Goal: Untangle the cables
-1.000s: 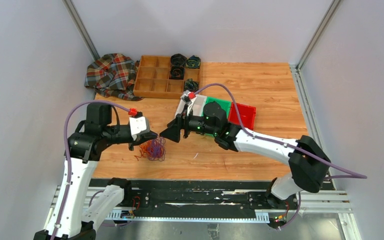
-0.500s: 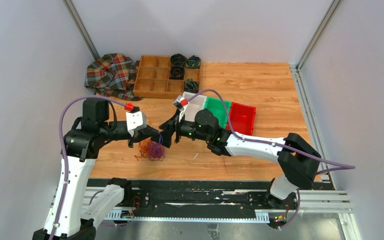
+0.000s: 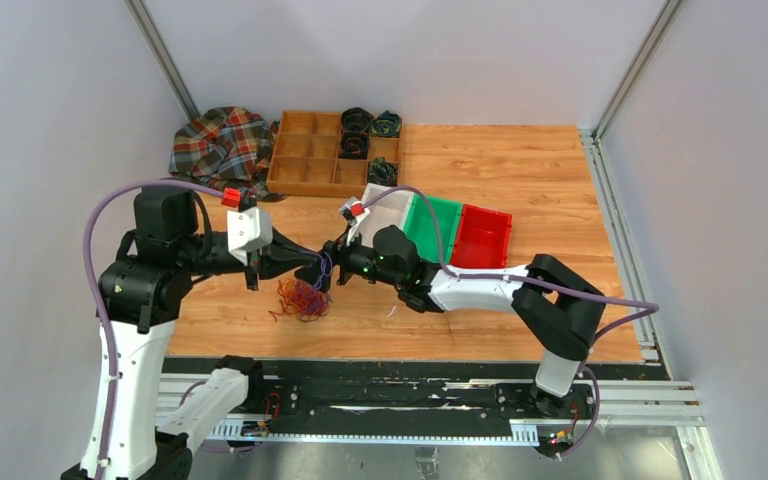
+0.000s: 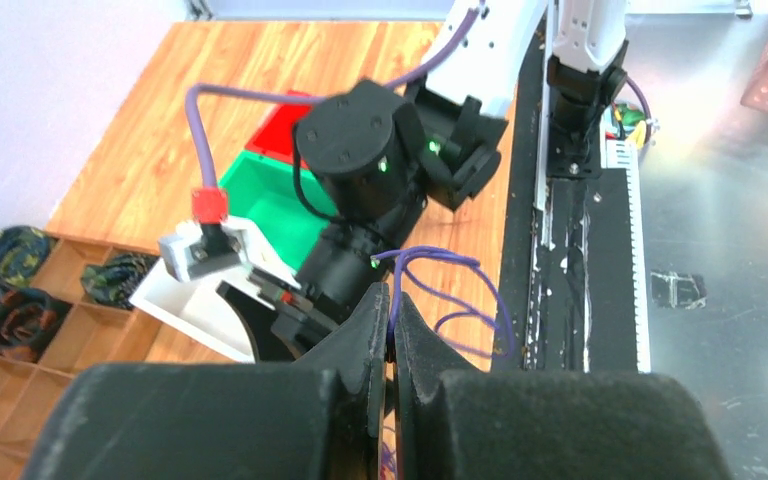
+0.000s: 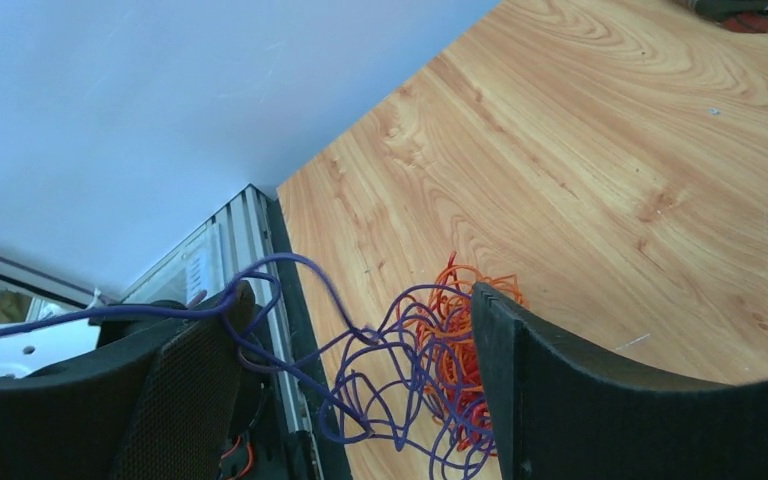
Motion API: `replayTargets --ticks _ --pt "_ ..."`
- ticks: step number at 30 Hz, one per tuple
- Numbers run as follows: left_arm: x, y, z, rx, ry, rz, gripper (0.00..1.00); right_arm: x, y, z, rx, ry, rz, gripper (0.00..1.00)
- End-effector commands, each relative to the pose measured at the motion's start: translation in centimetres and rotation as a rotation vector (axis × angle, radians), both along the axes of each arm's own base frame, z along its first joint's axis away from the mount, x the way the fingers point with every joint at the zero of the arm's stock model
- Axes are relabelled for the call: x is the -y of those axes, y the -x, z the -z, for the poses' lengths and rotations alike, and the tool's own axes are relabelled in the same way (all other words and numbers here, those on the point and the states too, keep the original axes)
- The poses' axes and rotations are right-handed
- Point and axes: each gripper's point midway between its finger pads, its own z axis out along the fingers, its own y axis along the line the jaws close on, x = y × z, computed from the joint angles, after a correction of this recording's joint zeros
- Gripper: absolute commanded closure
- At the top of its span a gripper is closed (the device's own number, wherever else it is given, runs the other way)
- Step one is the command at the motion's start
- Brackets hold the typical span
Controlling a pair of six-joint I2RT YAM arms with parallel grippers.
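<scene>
Pinching a single purple strand (image 5: 298,259), the left gripper (image 4: 392,312) has its fingers pressed together on the wire; its wrist view shows the strand rising out of the closed tips and looping away toward 2 o'clock. The right gripper (image 5: 360,300) faces it nearly tip to tip, fingers wide apart and holding nothing. One loop of the strand runs close past its left finger (image 5: 195,390) — touching or not, cannot tell.

The cables (image 3: 302,298) lie in a loose purple-and-orange bunch on the table (image 3: 520,170), at about 7 o'clock from where the two grippers meet in the top view, just below them. The held strand trails down into that bunch.

Judged risks:
- The purple loops thread through the orange ones. A straight pull would likely lift the whole bunch or tighten the snarl rather than free one wire.
- The wire is hair-thin; it could slip out of the pinch under tension.
- The grippers sit very near each other — a careless closing move by the right could strike the left fingertips or miss the strand.
- The loop beside the right gripper's left finger could snag there and drag.
</scene>
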Motion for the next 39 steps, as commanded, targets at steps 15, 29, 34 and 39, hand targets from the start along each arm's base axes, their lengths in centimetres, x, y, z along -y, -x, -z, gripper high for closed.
replayTargets --ticks 15,29,34,39 --pt "-0.2 0.2 -14.3 0.235 0.131 -0.080 0.99 0.4 -0.2 7.1 -0.123 0.030 0.061 0.24" --pt "-3.8 -1.4 -28.3 0.601 0.444 -0.427 1.00 1.6 0.5 12.0 -0.207 0.090 0.082 0.28" --pt "-5.6 0.2 -33.3 0.839 0.474 -0.498 0.99 2.0 0.7 13.5 -0.262 0.103 0.096 0.32" --pt "-5.9 0.8 -34.3 0.893 0.447 -0.506 1.00 2.2 1.0 13.0 -0.269 0.089 0.084 0.32"
